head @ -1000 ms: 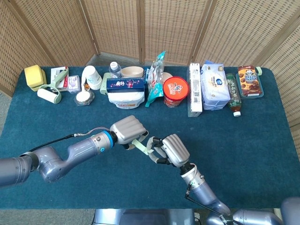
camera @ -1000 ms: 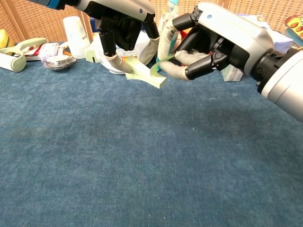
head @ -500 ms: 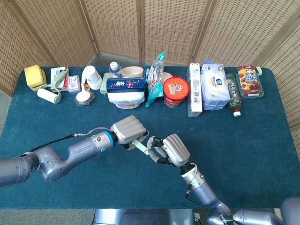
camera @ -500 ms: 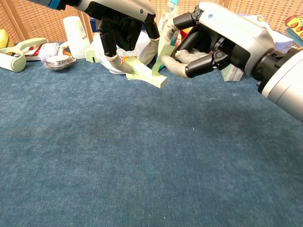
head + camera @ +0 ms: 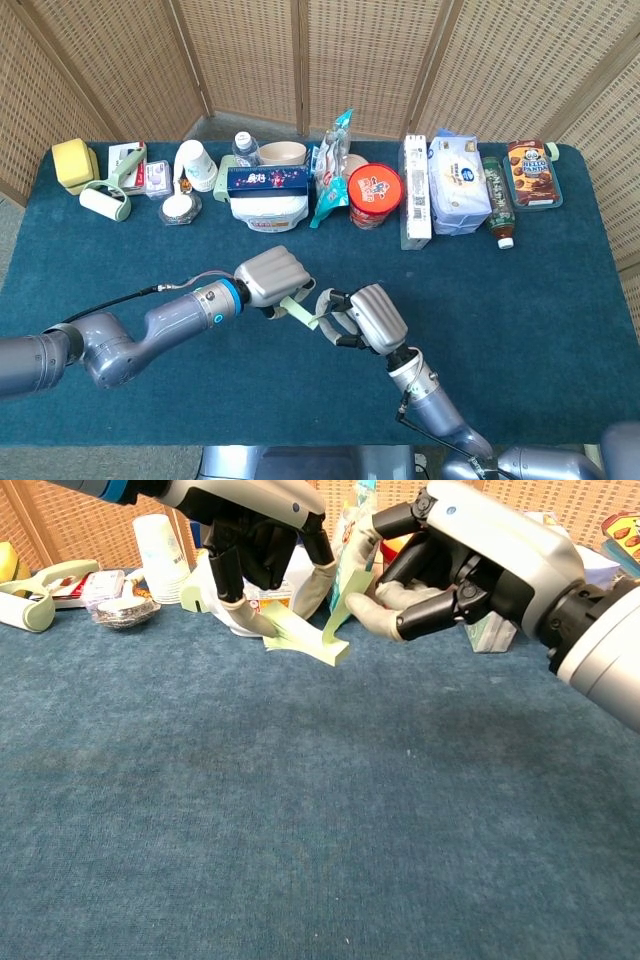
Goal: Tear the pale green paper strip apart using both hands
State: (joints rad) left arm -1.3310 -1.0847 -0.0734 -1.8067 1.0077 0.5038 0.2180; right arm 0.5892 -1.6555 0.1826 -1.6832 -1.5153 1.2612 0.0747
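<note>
1. Chest view: left hand hangs above the blue cloth, fingers curled down and pinching one end of the pale green paper strip.
2. Right hand sits just beside the left; thumb and fingers pinch a second part of the strip, which rises nearly upright from the lower piece into its grasp.
3. Strip runs between the two hands. The lower part lies flat and slightly tilted, with its far corner poking out below the right hand's fingers. Whether it is already split at the bend, I cannot tell.
4. Strip is held clear of the table; a faint shadow lies beneath it.
5. Head view: left hand and right hand close together, paper strip bridging the small gap between them, left arm entering from the left edge, right arm from the near edge.
6. Beyond the left hand, along the far edge: white paper cup, lint roller, yellow sponge, small foil dish.
7. Beyond the gap between the hands: dark blue box on a white tub, snack bag, red-lidded can.
8. Beyond the right hand: tall white carton, tissue pack, green bottle lying on its side, cookie tray.
</note>
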